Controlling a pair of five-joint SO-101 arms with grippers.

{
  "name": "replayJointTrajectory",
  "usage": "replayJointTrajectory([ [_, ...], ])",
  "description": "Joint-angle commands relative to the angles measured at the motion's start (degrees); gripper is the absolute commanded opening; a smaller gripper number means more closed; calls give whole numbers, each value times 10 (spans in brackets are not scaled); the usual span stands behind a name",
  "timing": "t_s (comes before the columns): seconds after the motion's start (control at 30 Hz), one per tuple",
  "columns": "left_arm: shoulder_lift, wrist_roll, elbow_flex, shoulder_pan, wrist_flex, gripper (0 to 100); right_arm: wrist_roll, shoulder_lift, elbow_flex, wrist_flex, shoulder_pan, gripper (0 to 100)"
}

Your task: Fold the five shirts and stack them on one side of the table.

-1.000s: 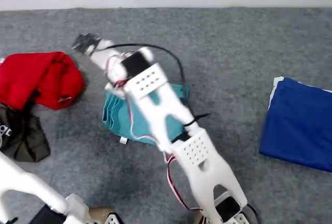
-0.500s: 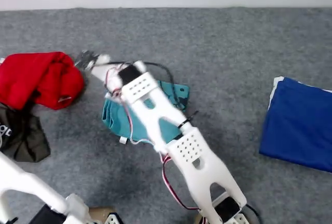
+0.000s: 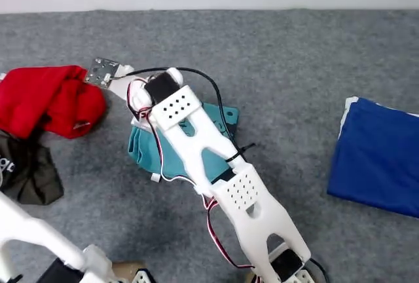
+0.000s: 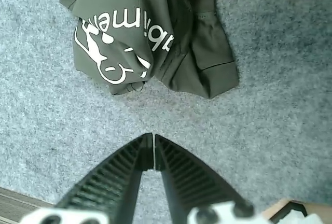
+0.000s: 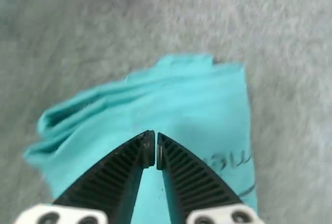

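Directly under the right gripper (image 5: 155,152), whose jaws are pressed together with nothing between them, lies the teal shirt (image 5: 207,110), folded into a layered pad with its stacked edges off to one side of the tips. Beyond the tips of the left gripper (image 4: 154,151), likewise closed tight and empty, sits the olive shirt (image 4: 145,32), crumpled with white print showing, a strip of bare grey table (image 4: 270,125) between it and the jaws. From the high view: the red shirt (image 3: 52,99) is bunched at the table's edge, with the olive shirt touching it on the near side; the blue shirt (image 3: 380,158) is folded flat, well apart on the opposite side. The right arm (image 3: 245,194) is stretched across the teal shirt toward the red one. Change since a second ago: the right arm's far end has drawn back from farther up the table and turned at the wrist, still moving, now just beside the red shirt; all four shirts lie where they were.
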Motion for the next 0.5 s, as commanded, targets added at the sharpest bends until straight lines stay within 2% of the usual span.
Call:
replayJointTrajectory([
  [0.0,-20,3,-3,0,-11,16,-11,-45,-24,63,-7,9],
  [0.13,-19,3,-3,0,-11,16,-65,-45,7,58,-31,11],
  [0.3,-19,3,-3,0,-10,16,-61,11,15,17,-94,11],
  [0.47,-20,3,-3,-3,-8,16,-60,62,7,-84,-95,11],
])
